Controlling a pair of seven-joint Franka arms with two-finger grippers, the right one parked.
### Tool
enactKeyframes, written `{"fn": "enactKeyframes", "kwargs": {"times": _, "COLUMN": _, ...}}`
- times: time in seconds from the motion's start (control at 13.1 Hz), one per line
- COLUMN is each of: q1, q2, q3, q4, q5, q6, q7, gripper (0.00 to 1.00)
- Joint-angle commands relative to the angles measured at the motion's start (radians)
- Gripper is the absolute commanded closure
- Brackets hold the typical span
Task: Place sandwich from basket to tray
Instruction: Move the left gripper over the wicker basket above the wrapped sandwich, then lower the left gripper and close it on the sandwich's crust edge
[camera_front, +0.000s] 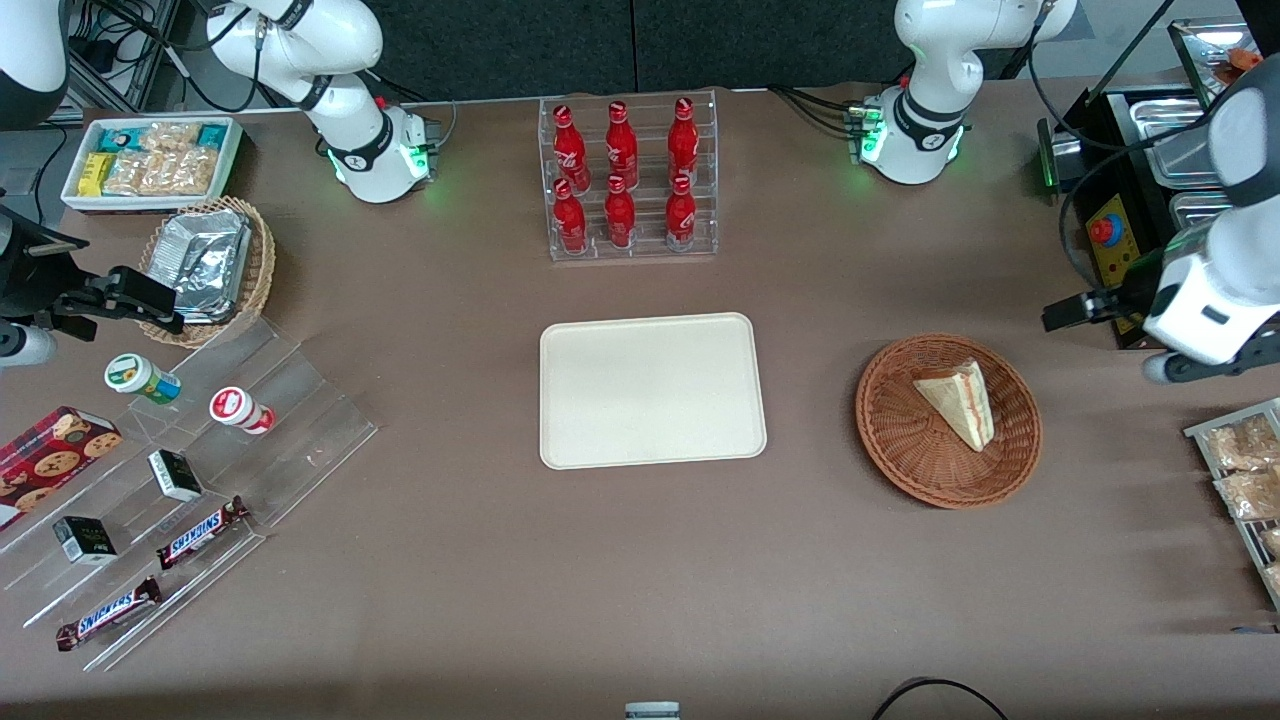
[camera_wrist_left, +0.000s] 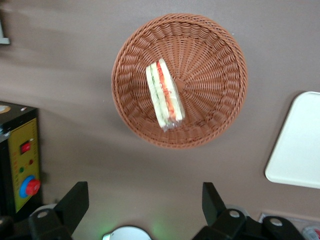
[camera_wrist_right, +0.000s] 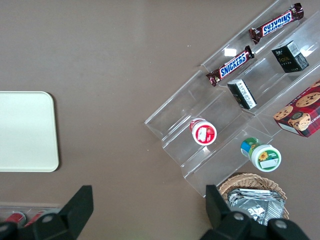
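**Sandwich not yet lifted, tray bare**

Sandwich (camera_front: 958, 402) lay on its side inside the basket (camera_front: 900, 440), at the right of the front frame, untouched. The tray (camera_front: 652, 390) sat at the centre of that frame, well apart from the basket, with nothing on it. The gripper (camera_wrist_left: 142, 205) hung above the table just beside the basket, its fingers spread wide and holding nothing. By my reading no step was done: reaching, grasping, carrying and setting down all remained.
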Motion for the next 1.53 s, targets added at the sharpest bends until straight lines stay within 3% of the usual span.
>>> {"fn": "enactKeyframes", "kwargs": {"times": 0.0, "q1": 0.018, "q2": -0.017, "q3": -0.003, "q4": -0.138, "q5": -0.007, "q6": 0.152, "q7": 0.006, "gripper": 0.0}}
{"fn": "enactKeyframes", "kwargs": {"times": 1.07, "q1": 0.003, "q2": 0.103, "q3": -0.038, "q4": -0.238, "q5": -0.004, "q6": 0.444, "q7": -0.4, "gripper": 0.0}}
{"fn": "enactKeyframes", "kwargs": {"times": 1.45, "q1": 0.005, "q2": 0.078, "q3": -0.042, "q4": -0.362, "q5": -0.002, "q6": 0.584, "q7": -0.405, "gripper": 0.0}}
